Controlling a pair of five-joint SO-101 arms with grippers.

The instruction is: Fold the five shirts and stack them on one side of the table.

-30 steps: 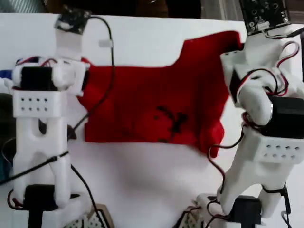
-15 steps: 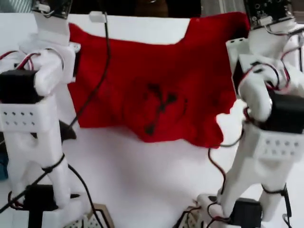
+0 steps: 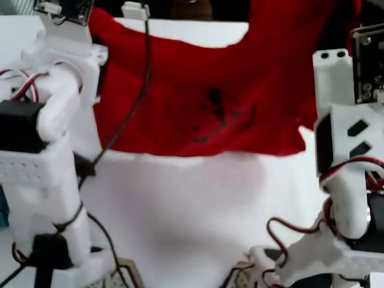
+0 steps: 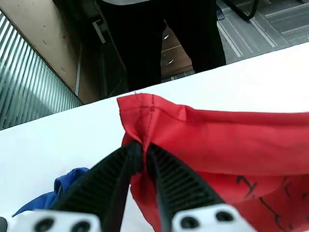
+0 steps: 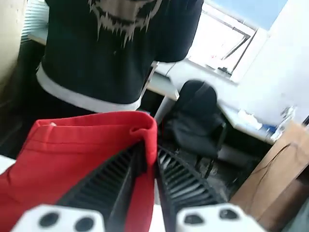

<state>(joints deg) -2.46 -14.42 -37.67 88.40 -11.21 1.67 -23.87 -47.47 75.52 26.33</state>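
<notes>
A red shirt (image 3: 198,90) with a dark print hangs across the far half of the white table (image 3: 192,210), held up at both upper corners. Its lower hem trails on the tabletop. In the left wrist view my left gripper (image 4: 144,157) is shut on a stitched corner of the red shirt (image 4: 217,140). In the right wrist view my right gripper (image 5: 150,157) is shut on a folded edge of the red shirt (image 5: 77,150), lifted well above the table. In the high view the left arm (image 3: 48,120) stands at the left and the right arm (image 3: 348,150) at the right.
A crumpled blue garment (image 4: 60,191) lies on the table beside the left arm, and shows as a blue sliver (image 3: 3,210) at the left edge of the high view. Bare white tabletop lies between the two arm bases. Black cables (image 3: 129,114) cross in front of the shirt.
The shirt hung lower from both grippers a second ago. Both arms have risen and drawn its top edge up and away, so it now hangs with only the hem touching.
</notes>
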